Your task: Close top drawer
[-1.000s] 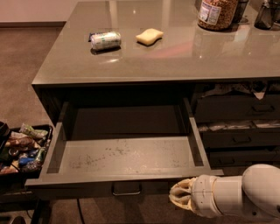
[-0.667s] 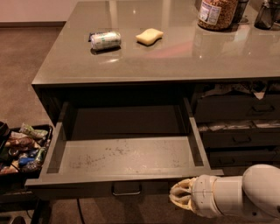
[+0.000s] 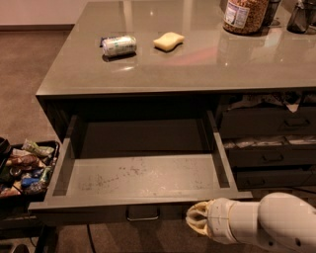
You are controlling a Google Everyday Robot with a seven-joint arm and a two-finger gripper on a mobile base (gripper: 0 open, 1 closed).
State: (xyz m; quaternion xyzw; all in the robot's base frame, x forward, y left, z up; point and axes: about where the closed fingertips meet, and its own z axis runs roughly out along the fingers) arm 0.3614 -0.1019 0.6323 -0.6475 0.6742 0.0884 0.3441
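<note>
Top drawer (image 3: 143, 180) is standing pulled far out of the grey desk (image 3: 197, 64), its front running left to right; we are holding our gripper (image 3: 196, 222), fingers together, just before that front, right of the bail handle (image 3: 142, 213).

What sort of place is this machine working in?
Probably an office kitchenette or break room: a grey counter with a drink can, a sponge and a food jar on top, snack packets beside it. The gripper sits at the open top drawer front.
</note>
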